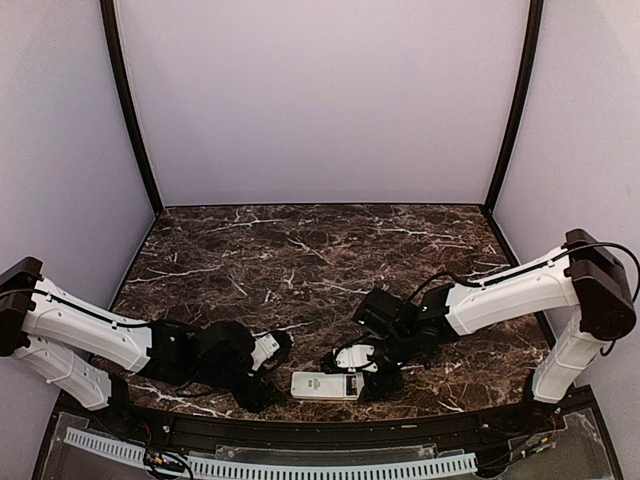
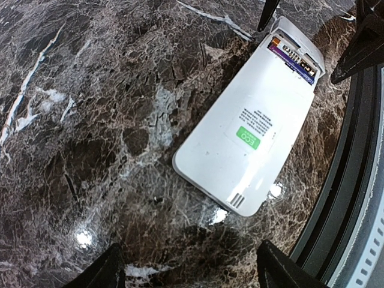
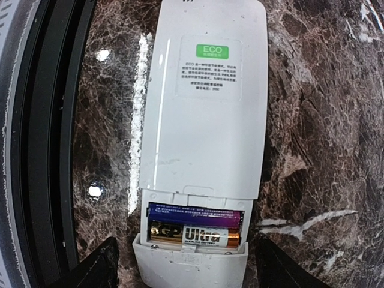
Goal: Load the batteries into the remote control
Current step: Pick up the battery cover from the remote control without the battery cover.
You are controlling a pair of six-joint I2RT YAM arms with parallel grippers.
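Observation:
The white remote control (image 1: pixel 326 385) lies face down near the table's front edge, its back with a green ECO label up. Its battery compartment is uncovered, with two batteries (image 3: pixel 195 228) side by side in it, one blue-purple, one gold and white. They also show in the left wrist view (image 2: pixel 294 60). My right gripper (image 3: pixel 186 270) is open, its fingers on either side of the compartment end of the remote (image 3: pixel 204 108). My left gripper (image 2: pixel 192 273) is open and empty, just short of the other end of the remote (image 2: pixel 246 132).
The black raised rim (image 3: pixel 42 150) of the table's front edge runs close along one long side of the remote. The right gripper's dark fingers (image 2: pixel 366 42) show beyond the remote in the left wrist view. Dark marble (image 1: pixel 300 250) stretches behind.

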